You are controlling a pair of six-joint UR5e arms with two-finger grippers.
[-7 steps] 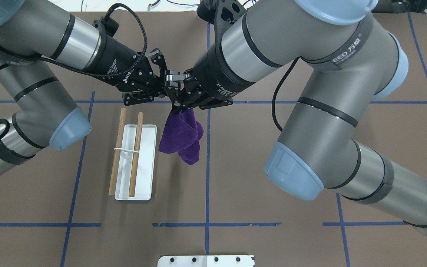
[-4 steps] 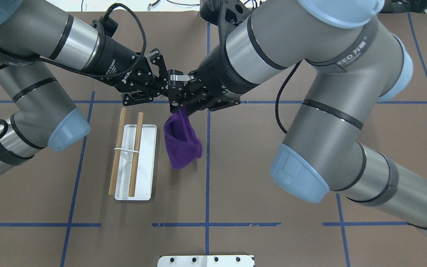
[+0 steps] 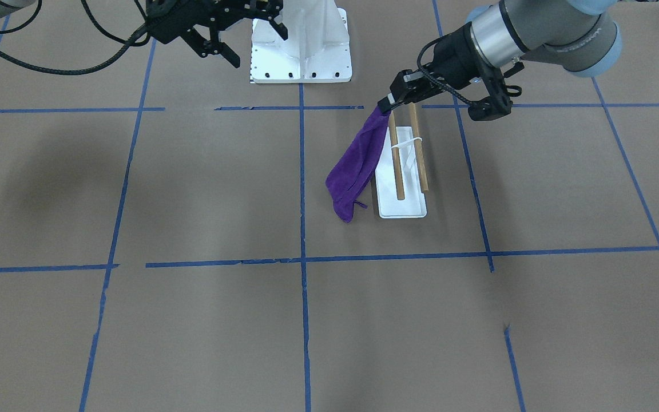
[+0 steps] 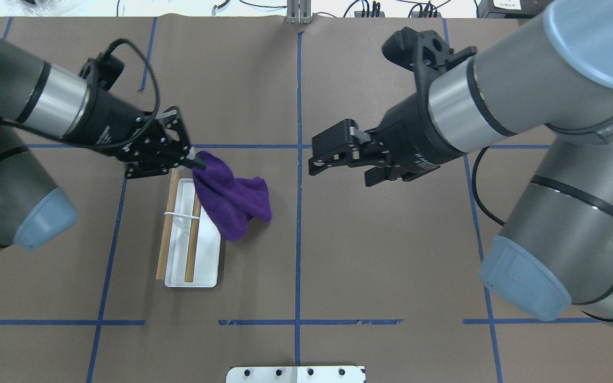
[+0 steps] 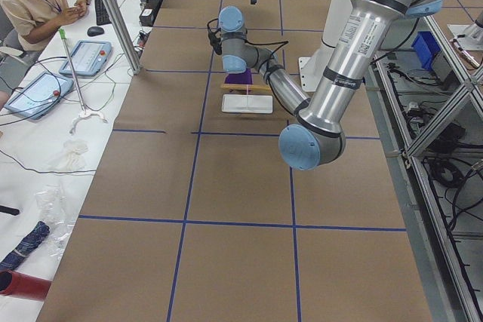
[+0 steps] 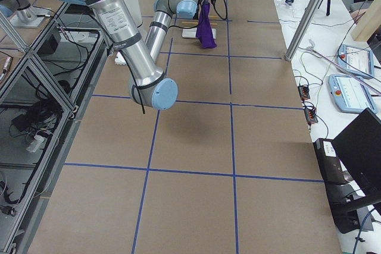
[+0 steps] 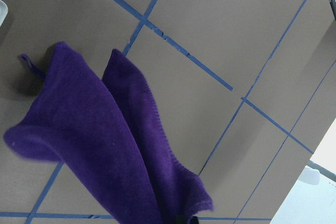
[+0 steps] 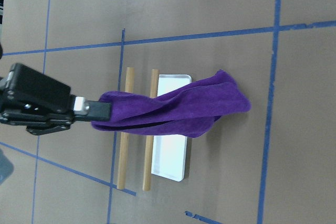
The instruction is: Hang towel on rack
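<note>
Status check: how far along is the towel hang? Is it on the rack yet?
Not yet. Done: the left gripper is shut on one corner of the towel and holds it up; the right gripper is open, empty and apart. In hand: the towel hangs at one end of the rack, beside the rods rather than over them. Left: drape it across the rods and release.

Purple towel (image 6: 206, 28) hanging upright at the far end of the table (image 6: 268, 147) (rack (image 6: 189, 34) partly hidden behind it), blue tape gridlines (image 6: 231, 75).
</note>
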